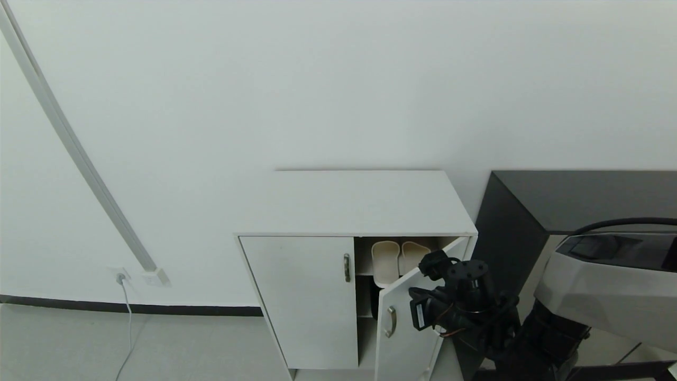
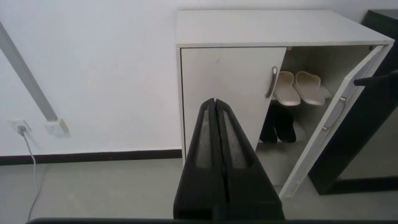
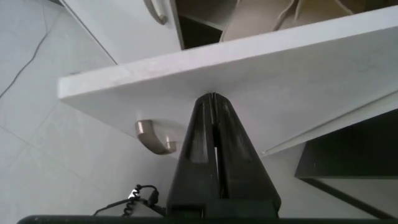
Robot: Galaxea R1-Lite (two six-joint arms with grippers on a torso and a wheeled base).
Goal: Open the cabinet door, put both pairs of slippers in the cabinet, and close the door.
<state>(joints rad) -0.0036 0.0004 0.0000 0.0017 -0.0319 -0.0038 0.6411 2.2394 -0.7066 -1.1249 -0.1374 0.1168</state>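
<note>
The white cabinet (image 1: pixel 359 203) stands against the wall with its left door (image 1: pixel 304 296) shut and its right door (image 1: pixel 407 328) swung partly out. A beige pair of slippers (image 2: pixel 301 87) lies on the upper shelf and a black pair of slippers (image 2: pixel 281 124) on the shelf below. My right gripper (image 3: pixel 213 96) is shut, its tip against the outer face of the open door (image 3: pixel 280 68) just above the handle (image 3: pixel 155 137). My left gripper (image 2: pixel 214 102) is shut on nothing and hangs well in front of the cabinet's left door (image 2: pixel 230 81).
A black cabinet (image 1: pixel 529 211) stands close against the white cabinet's right side, behind the open door. A wall socket (image 1: pixel 122 276) with a hanging cable and a slanting conduit (image 1: pixel 69 137) are at the left. Bare grey floor (image 1: pixel 158 344) lies before the left door.
</note>
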